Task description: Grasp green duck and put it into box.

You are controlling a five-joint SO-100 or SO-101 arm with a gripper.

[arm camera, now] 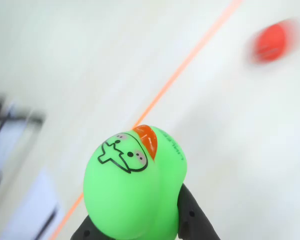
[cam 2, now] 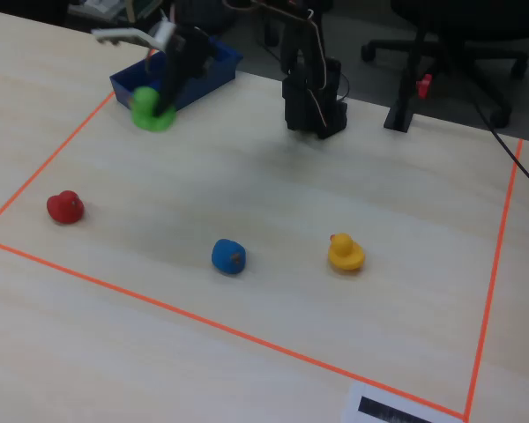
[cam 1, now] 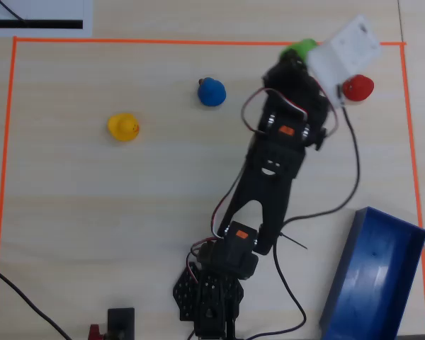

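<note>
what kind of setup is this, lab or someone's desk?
Likely an office or lab bench: orange tape border marking a workspace on a pale wood table, office chair bases behind, toy ducks laid out as test objects.

office or lab: office chairs [cam 2: 463, 31], orange-taped table [cam 2: 273, 185]

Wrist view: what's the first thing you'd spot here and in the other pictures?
The green duck fills the wrist view, pinched in the tool above the table. In the fixed view, the red duck, blue duck and yellow duck sit apart inside the orange tape line. The blue box waits at the overhead view's lower right.
</note>
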